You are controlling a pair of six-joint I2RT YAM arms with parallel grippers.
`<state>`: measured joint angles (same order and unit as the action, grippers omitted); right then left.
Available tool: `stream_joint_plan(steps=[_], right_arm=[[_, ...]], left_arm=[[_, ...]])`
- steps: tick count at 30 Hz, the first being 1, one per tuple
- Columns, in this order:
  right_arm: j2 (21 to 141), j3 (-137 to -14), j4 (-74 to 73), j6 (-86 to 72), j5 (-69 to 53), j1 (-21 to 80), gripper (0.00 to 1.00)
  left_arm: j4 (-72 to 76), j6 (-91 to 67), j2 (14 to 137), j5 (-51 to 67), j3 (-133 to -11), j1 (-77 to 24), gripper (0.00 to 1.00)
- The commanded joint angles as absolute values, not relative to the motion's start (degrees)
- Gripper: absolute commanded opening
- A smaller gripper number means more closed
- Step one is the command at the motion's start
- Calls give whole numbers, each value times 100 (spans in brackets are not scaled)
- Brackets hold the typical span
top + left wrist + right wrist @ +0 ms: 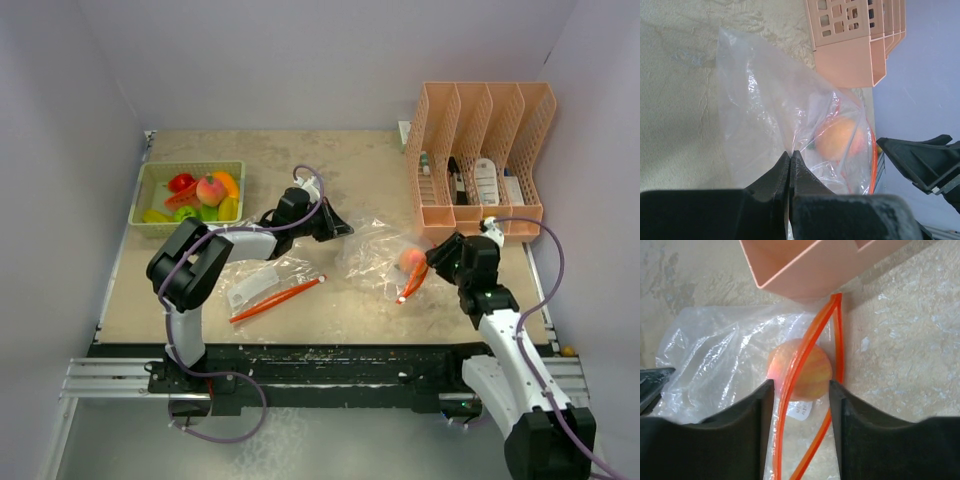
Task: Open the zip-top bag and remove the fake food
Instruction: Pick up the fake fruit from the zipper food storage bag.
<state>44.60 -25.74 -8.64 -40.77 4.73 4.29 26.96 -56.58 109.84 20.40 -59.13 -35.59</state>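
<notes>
Right pincer (801, 385): jaws apart, not clamped, tips flanking item 1. Item 1, peach toy fruit (800, 369): inside zip-top bag (715, 350), betw. right tips, one strand of orange zip track (838, 335) crossing over it; strands parted, so mouth looks open. Prob. light, hard, glossy, so slippery; round, so take across widest part, square on. Bag: thin, soft, crinkly film, prob. slides and drags along w/o anchoring. Left pincer (790, 159): clenched on bag film, opp. right pincer.
</notes>
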Motion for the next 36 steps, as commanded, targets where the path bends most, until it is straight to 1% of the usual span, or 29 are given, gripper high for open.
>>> stream_joint_plan(steps=[1,2,3,6,9,11,14,18,21,26,28,31,33,36], right_arm=[[4235,-2340,-1089,-4860,438,359,38],[4194,-2302,-1097,-4924,458,340,30],[4149,-2269,-1098,-4950,473,328,25],[3995,-2236,-1223,-4972,401,316,15],[4008,-2144,-1062,-4929,171,316,9],[4230,-1976,-697,-4928,-224,316,8],[4784,-1777,106,-4793,-1081,316,12],[5458,-1946,654,-4575,-1713,325,11],[5322,-2046,640,-4479,-1753,330,10],[4925,-2431,84,-4154,-1587,325,10],[4871,-2573,-170,-4097,-1606,325,11],[4942,-2804,-289,-3951,-1309,325,14],[5083,-2922,-333,-3788,-1143,325,19],[5411,-3055,-307,-3535,-1018,325,33]], left_arm=[[2964,-5726,10960,2144,-6026,-3550,0],[2969,-5727,10954,2144,-6026,-3549,0],[2963,-5730,10948,2145,-6022,-3550,0],[2958,-5715,10925,2145,-5994,-3549,0],[2975,-5723,10921,2128,-5955,-3551,0],[3015,-5760,10945,2135,-5945,-3550,0],[3083,-5797,10981,2162,-5959,-3550,0],[3103,-5812,11028,2169,-5986,-3549,0],[3083,-5816,11006,2171,-5985,-3549,0],[3041,-5793,10997,2136,-5957,-3551,0],[3070,-5814,11035,2165,-5967,-3551,0],[3102,-5830,11078,2179,-5994,-3546,0],[3103,-5833,11086,2186,-5996,-3547,0],[3087,-5823,11045,2184,-5980,-3551,0]])
